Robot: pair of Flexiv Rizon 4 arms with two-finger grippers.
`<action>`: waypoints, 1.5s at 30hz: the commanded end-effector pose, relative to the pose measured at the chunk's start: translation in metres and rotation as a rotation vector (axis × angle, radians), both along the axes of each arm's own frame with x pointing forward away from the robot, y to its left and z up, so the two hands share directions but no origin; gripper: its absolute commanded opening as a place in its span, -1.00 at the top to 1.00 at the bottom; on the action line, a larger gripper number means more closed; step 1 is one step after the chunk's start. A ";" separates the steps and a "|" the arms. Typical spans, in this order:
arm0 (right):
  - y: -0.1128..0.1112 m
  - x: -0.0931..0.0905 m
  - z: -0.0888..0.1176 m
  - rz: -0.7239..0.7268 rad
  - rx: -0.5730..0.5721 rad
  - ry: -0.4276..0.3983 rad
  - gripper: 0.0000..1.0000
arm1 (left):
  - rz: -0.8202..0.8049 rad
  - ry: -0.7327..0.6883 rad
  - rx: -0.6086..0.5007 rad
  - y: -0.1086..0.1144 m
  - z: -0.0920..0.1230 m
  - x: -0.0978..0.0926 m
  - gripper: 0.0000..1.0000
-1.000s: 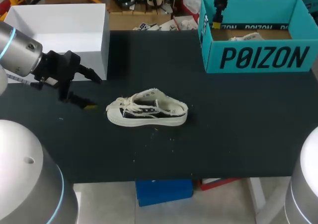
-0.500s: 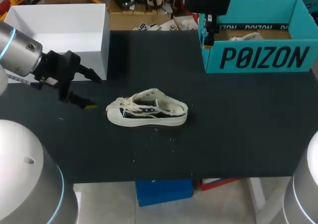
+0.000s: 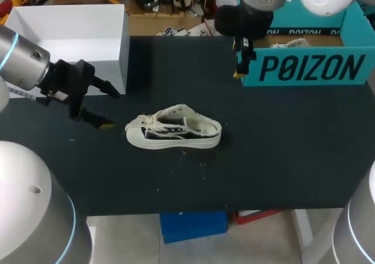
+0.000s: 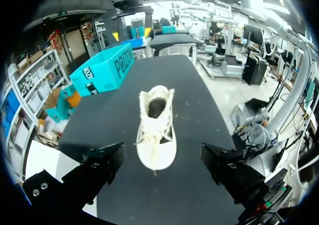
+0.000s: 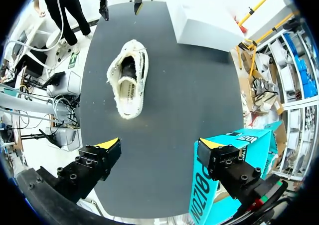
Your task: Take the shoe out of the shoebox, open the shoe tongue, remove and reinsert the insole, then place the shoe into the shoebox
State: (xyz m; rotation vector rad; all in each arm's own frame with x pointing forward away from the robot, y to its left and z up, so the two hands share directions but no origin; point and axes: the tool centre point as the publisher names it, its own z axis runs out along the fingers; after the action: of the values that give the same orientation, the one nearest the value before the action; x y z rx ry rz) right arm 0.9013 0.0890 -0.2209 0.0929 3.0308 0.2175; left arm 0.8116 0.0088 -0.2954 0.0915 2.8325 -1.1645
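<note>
Only overhead, pale item inside teal shoebox

Open table lies on all sides of the shoe; the left gripper sits near its toe, and the shoebox and white box block the 2 far corners
</note>
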 end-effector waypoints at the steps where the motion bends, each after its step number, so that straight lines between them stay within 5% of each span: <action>1: -0.003 -0.003 -0.001 0.001 0.007 -0.006 -1.00 | 0.001 -0.004 0.000 0.000 -0.002 0.000 -1.00; 12: -0.001 -0.004 -0.006 0.023 0.018 0.008 -1.00 | 0.001 -0.004 0.000 0.000 -0.002 0.000 -1.00; 35: 0.052 -0.096 -0.052 0.074 0.139 0.058 -1.00 | 0.001 -0.004 0.000 0.000 -0.002 0.000 -1.00; 45: 0.052 -0.096 -0.052 0.074 0.139 0.058 -1.00 | 0.001 -0.004 0.000 0.000 -0.002 0.000 -1.00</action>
State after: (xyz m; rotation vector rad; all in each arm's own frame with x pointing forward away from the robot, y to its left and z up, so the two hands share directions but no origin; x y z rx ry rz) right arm 0.8056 0.1412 -0.2731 -0.0023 3.0768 0.4399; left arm 0.8117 0.0088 -0.2955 0.0912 2.8324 -1.1643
